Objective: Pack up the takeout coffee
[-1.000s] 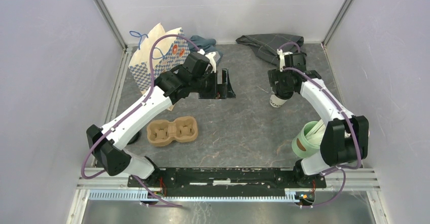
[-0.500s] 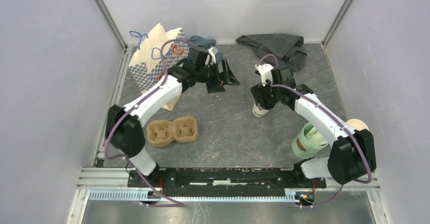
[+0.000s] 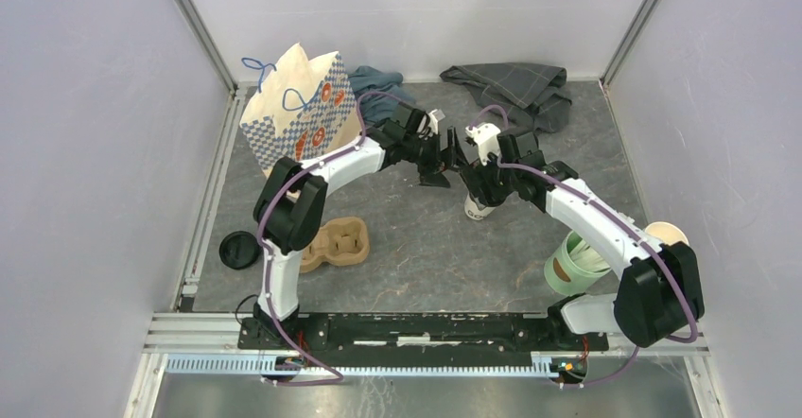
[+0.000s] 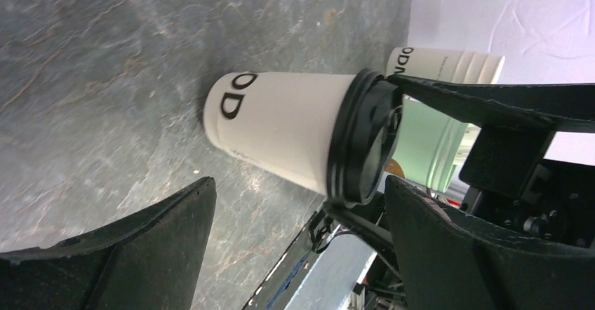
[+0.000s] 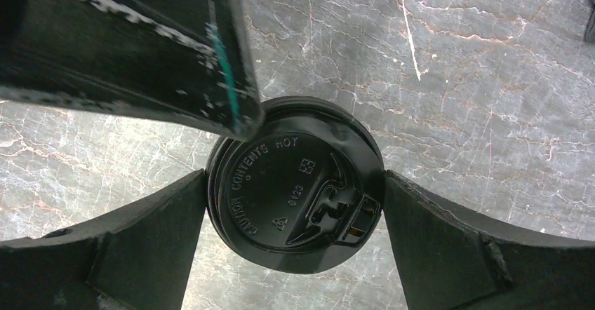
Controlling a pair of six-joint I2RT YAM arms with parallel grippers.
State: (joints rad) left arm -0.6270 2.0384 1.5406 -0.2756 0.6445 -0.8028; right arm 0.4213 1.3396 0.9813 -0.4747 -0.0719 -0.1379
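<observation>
The takeout coffee (image 3: 476,208) is a small white paper cup with a black lid (image 5: 295,191), standing upright at mid-table. My right gripper (image 3: 480,189) comes down over it, and in the right wrist view both fingers (image 5: 140,247) are at the lid's rim, but the right gripper (image 5: 295,215) is open around the cup. The left wrist view shows the cup (image 4: 281,135) from the side, its base at the table surface. My left gripper (image 3: 444,161) hangs just left of the cup, open and holding nothing, and one of its fingers crosses over the lid's edge in the right wrist view.
A patterned paper bag (image 3: 298,106) stands at the back left. A cardboard cup carrier (image 3: 331,243) and a loose black lid (image 3: 238,250) lie front left. A mint-green cup (image 3: 575,262) and a lidless white cup (image 3: 668,234) sit at the right. Dark cloth (image 3: 515,87) lies at the back.
My right gripper has moved the cup leftward and a little nearer. The left arm has swung its gripper right, from beside the bag to next to the cup.
</observation>
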